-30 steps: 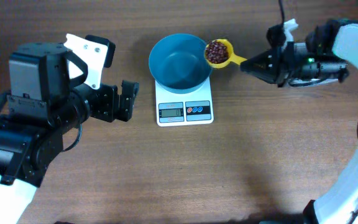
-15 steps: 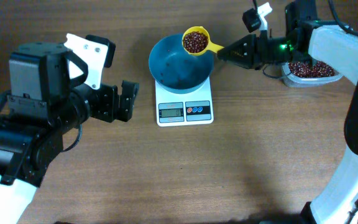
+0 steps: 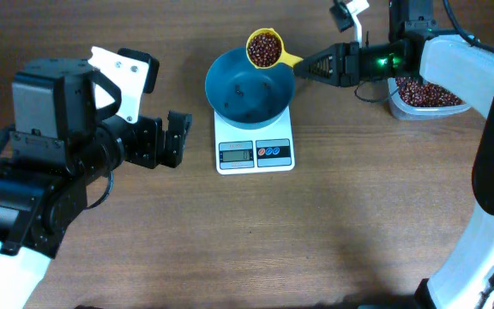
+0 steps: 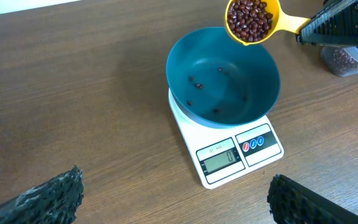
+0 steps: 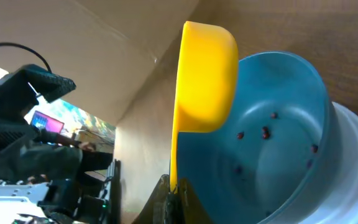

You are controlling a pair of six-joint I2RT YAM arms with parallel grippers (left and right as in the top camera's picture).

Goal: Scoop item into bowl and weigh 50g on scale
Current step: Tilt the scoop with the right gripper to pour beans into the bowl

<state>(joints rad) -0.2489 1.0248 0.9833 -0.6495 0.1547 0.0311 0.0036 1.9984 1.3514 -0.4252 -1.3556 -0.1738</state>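
Note:
A blue bowl (image 3: 249, 86) stands on the white scale (image 3: 255, 153); a few beans lie in it. My right gripper (image 3: 316, 64) is shut on the handle of a yellow scoop (image 3: 265, 48) full of reddish-brown beans, held above the bowl's far rim. The left wrist view shows the scoop (image 4: 252, 20) over the bowl (image 4: 222, 78) and the scale (image 4: 235, 152). The right wrist view shows the scoop's underside (image 5: 205, 74) beside the bowl (image 5: 272, 137), with the handle clamped in my right gripper (image 5: 174, 190). My left gripper (image 3: 178, 139) is open and empty, left of the scale.
A clear tub (image 3: 423, 94) of beans stands at the right, behind my right arm (image 3: 453, 60). The left arm's body (image 3: 58, 146) fills the left side of the table.
My right gripper has carried the loaded scoop leftward and away, from the bowl's right rim to above its far rim. The left arm has not moved.

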